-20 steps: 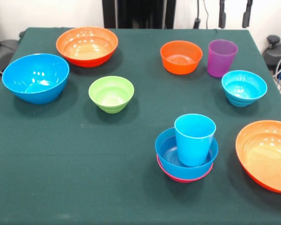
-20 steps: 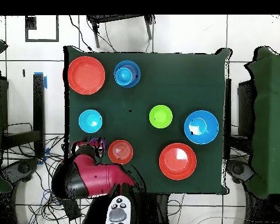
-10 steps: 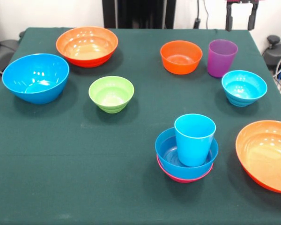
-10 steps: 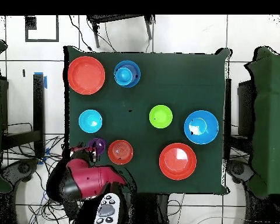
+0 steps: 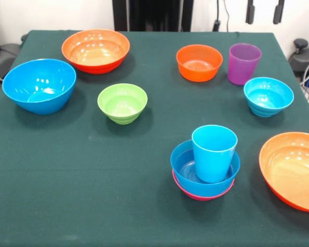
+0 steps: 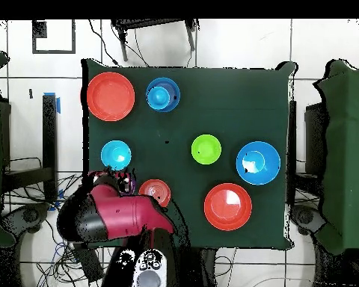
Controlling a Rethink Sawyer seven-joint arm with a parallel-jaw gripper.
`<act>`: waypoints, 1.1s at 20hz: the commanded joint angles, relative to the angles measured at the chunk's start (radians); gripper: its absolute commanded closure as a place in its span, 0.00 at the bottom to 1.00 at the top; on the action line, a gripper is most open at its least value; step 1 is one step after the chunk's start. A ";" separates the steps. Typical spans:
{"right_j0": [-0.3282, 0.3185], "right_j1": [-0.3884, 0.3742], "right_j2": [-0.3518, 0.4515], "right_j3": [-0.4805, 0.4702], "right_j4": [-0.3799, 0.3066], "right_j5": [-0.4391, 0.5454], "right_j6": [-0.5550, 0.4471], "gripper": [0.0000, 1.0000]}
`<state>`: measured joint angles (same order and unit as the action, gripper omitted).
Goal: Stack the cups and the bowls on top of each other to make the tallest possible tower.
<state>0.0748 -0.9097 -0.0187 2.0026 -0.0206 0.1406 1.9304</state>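
My gripper hangs spread and empty above the purple cup; light, stiff, slick plastic, I judge, best pinched across its rim.

brightness: even, bright room light is falling on the green tablecloth.
source: light is coming from above.
glare: white spots are shining inside the big blue bowl and the far orange bowl.
shadows: soft, short ones are lying beside each bowl.
focus: the front view is staying fairly crisp throughout.
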 commanded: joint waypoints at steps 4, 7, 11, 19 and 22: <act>-0.111 -0.024 0.095 -0.157 -0.011 0.168 0.004 0.00; -0.128 -0.009 0.100 -0.193 -0.015 0.206 0.002 0.00; -0.145 0.029 0.102 -0.240 -0.032 0.205 -0.007 0.00; -0.178 0.084 0.122 -0.326 -0.044 0.248 -0.033 0.00; -0.185 0.088 0.115 -0.332 -0.053 0.248 -0.032 0.00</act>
<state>-0.0877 -0.9058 0.0049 1.7183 -0.0233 0.2408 1.9304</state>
